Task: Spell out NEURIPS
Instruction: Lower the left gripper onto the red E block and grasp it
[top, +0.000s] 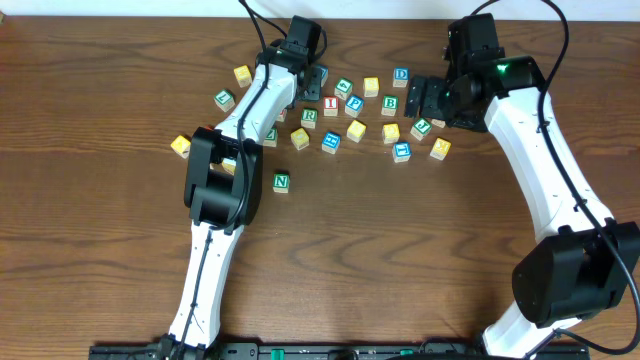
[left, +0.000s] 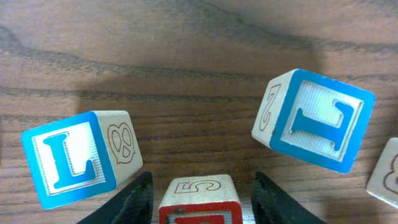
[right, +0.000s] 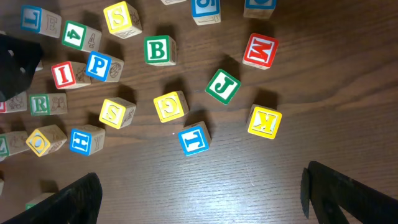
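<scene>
Lettered wooden blocks lie scattered across the back of the table. A green N block (top: 281, 182) sits alone in front of them. A red I block (top: 330, 104) (right: 62, 74), a blue P block (top: 353, 103) (right: 96, 65), a green R block (top: 309, 117) (right: 40, 104) and a yellow S block (right: 117, 113) lie in the cluster. My left gripper (top: 312, 78) (left: 202, 182) is open, its fingers on either side of a red-faced block (left: 199, 198) with a 5 on its side, with gaps on both sides. My right gripper (top: 428, 100) (right: 202, 193) is open wide and empty above bare wood.
In the left wrist view a blue L block (left: 68, 158) lies close at the left and a tilted blue T block (left: 317, 118) at the right. Near the right gripper are a blue T block (right: 194, 139), a yellow K block (right: 264, 122), a green J block (right: 222, 86) and a red M block (right: 260, 51).
</scene>
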